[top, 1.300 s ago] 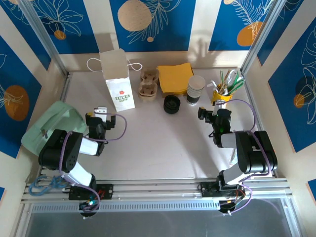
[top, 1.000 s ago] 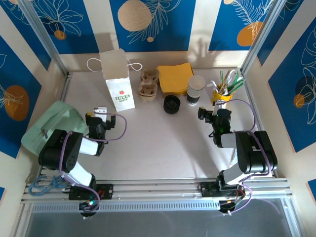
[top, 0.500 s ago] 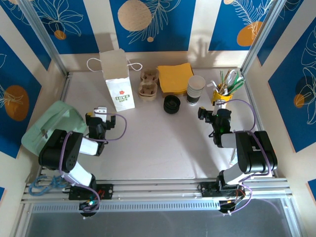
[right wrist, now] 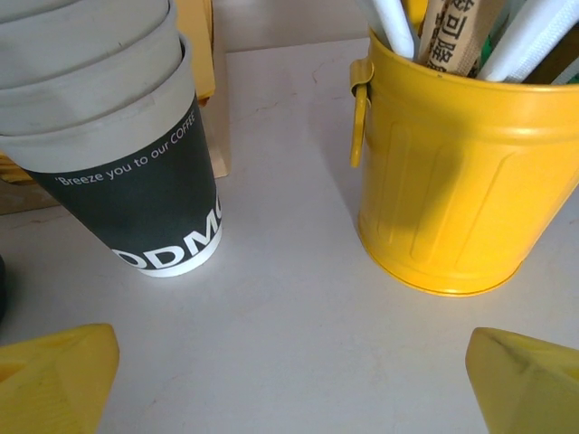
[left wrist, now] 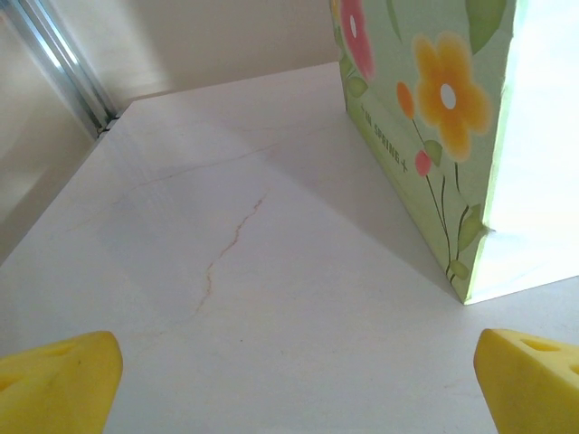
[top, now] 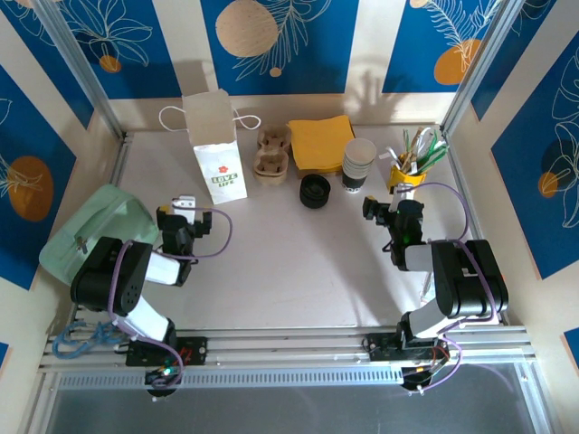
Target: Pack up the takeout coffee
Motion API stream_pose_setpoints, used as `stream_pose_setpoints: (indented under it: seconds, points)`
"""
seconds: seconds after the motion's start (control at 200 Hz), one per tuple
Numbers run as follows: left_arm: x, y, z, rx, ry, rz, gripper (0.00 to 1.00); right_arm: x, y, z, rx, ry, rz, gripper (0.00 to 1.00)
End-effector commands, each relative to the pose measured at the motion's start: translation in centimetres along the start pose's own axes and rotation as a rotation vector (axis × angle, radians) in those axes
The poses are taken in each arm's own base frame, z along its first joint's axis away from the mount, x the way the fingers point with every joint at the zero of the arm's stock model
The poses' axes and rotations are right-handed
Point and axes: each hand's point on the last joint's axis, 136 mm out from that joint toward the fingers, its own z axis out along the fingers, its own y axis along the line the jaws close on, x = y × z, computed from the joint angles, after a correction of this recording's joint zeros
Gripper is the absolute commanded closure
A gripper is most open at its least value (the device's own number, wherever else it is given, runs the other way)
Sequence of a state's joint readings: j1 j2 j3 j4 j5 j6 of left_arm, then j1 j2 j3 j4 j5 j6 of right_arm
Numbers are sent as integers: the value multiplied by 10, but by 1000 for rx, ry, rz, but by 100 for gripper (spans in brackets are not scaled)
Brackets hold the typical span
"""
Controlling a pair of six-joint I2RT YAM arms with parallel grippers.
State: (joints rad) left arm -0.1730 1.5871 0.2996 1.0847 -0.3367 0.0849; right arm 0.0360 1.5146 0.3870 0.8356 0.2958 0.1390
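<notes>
Both my tools are released, jaws spread wide and holding nothing. The left tool (top: 185, 215) faces the paper bag (top: 217, 149). The right tool (top: 381, 208) faces the stack of cups (top: 358, 165) and the yellow bucket (top: 406, 174).

A small stack of black lids stands on the counter (top: 289, 262) between bag and stack, just beside the cups.

My worry is the reach. Coming in from the right, I could clip the stack of cups and topple it. Too hard a squeeze could crush a cup. The bag looks light (it may tip as the cup goes in).

The cup carrier (top: 271, 154) and napkins (top: 321, 140) sit behind. The carrier lies between lids and bag.
</notes>
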Motion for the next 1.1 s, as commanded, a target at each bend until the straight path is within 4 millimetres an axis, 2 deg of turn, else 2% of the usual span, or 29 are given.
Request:
stream_pose_setpoints:
  seconds: [0.0,0.18,0.24,0.28,0.425,0.595,0.66,0.71,0.885,1.005,1.095]
  points:
    - [-24,8,-15,-4,-97,-31,1,-8,-7,-11,12,-64,39,1]
    - [-40,22,-37,-37,-54,-81,0,-12,0,-23,-26,-124,15,1]
    - [-46,26,-45,-38,-48,-95,1,-25,3,-28,-2,-149,-5,1]
    - [-51,30,-51,-50,-47,-109,1,-28,2,-29,18,-101,-1,1]
    - [-66,44,-76,-78,-28,-178,1,-44,-8,-39,78,51,156,1]
    - [-69,63,-108,-135,107,-345,1,-58,-14,-65,135,221,422,0]
    - [-68,61,-119,-118,174,-390,1,-63,-9,-73,108,299,507,0]
    - [-70,58,-126,-97,219,-437,1,-70,4,-76,38,344,519,0]
    - [-82,18,-141,150,311,-506,1,-96,36,-76,-71,449,500,2]
    - [-93,8,-152,228,338,-481,1,-111,49,-64,-55,502,449,12]
    - [-103,1,-160,289,349,-474,0,-121,55,-53,-10,506,397,13]
